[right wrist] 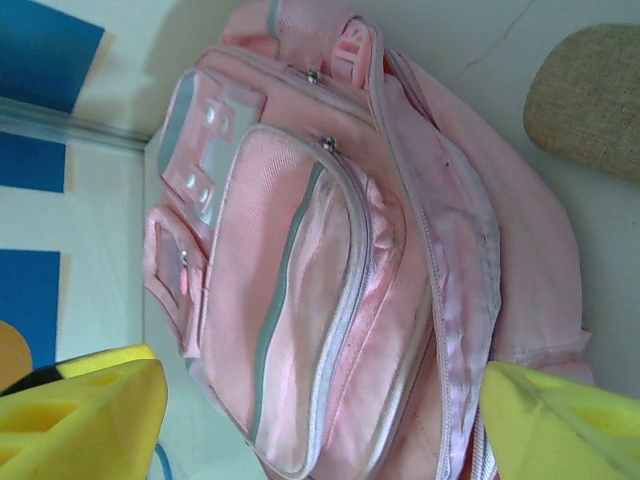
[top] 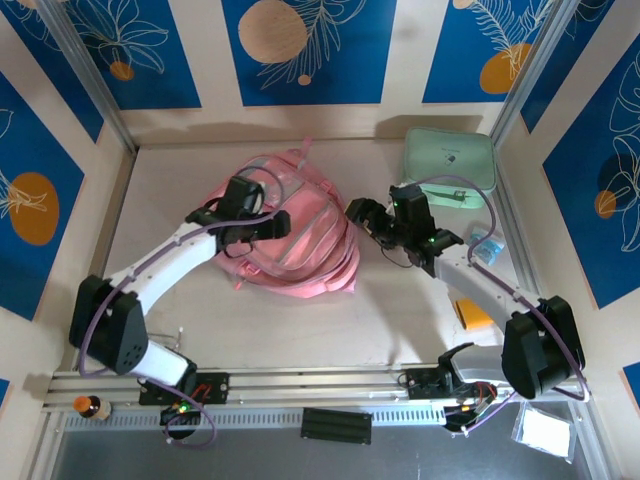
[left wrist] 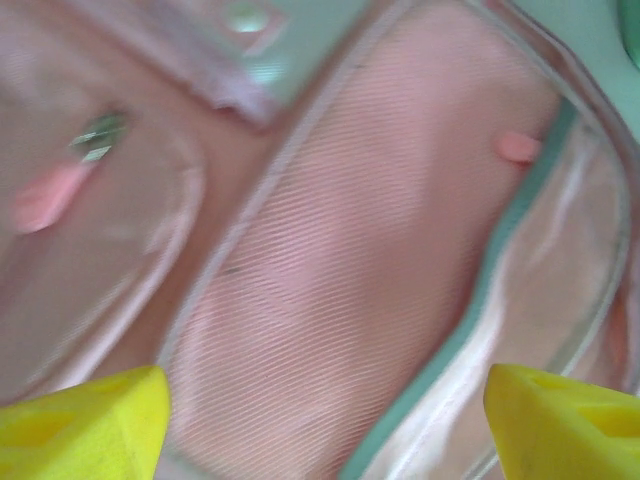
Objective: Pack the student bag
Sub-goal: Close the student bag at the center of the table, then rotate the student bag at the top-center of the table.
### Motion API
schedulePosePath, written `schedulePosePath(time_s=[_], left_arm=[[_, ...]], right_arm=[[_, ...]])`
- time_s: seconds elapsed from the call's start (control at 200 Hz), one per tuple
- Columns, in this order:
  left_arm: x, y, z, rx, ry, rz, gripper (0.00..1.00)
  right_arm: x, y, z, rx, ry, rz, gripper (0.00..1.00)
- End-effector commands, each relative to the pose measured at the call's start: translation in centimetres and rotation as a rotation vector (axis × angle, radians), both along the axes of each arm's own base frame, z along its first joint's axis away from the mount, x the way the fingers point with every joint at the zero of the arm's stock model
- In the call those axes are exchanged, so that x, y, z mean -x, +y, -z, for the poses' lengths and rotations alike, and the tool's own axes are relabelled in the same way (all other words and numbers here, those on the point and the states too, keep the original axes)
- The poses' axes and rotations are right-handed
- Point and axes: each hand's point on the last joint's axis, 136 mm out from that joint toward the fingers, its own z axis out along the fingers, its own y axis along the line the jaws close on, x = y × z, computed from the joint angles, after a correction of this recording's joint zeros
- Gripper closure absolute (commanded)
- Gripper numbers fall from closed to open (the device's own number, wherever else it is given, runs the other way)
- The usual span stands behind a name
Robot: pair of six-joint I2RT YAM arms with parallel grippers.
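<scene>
Pink bag (top: 310,250) on table (top: 400,310), left gripper (left wrist: 325,425) spread close over it, right gripper (right wrist: 320,420) spread beside it.

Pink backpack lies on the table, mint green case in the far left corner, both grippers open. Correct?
No: the mint green case is in the far right corner, as the top external view shows. The pink backpack does lie on the table, and the left gripper and right gripper are both open.
</scene>
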Motion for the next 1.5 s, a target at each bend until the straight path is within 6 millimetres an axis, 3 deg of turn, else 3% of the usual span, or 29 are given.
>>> schedulePosePath(time_s=[0.0, 0.13, 0.265, 0.455, 0.715, 0.9, 1.1, 1.205, 1.3, 1.495], left_arm=[[0.5, 4.0, 0.7, 0.044, 0.022, -0.191, 0.20], [2.2, 8.2, 3.9, 0.074, 0.085, -0.369, 0.23], [3.3, 10.8, 6.5, 0.154, 0.112, -0.512, 0.30], [3.0, 12.2, 8.5, 0.135, 0.137, -0.580, 0.38], [2.2, 12.3, 10.9, 0.162, 0.192, -0.630, 0.44], [1.3, 11.9, 11.5, 0.197, 0.192, -0.630, 0.49], [1.2, 12.1, 12.0, 0.221, 0.192, -0.677, 0.63], [0.8, 12.0, 11.7, 0.240, 0.180, -0.678, 0.77], [0.6, 11.8, 11.1, 0.248, 0.164, -0.664, 1.00], [0.5, 11.1, 8.2, 0.274, 0.119, -0.601, 1.00]], right_arm=[[0.3, 0.5, 0.7, 0.058, 0.003, -0.044, 0.18], [0.6, 0.9, 1.7, 0.056, 0.036, -0.059, 0.18], [0.7, 1.3, 2.1, 0.050, 0.047, -0.072, 0.18], [0.6, 1.8, 2.3, 0.047, 0.055, -0.099, 0.18], [0.6, 1.7, 3.0, 0.051, 0.084, -0.093, 0.18], [0.7, 1.8, 3.5, 0.058, 0.097, -0.099, 0.18], [1.2, 2.6, 5.0, 0.047, 0.149, -0.123, 0.21], [1.5, 3.2, 5.7, 0.036, 0.168, -0.144, 0.24], [1.6, 3.9, 6.4, 0.025, 0.187, -0.164, 0.27], [1.4, 5.2, 8.8, 0.017, 0.237, -0.203, 0.36]])
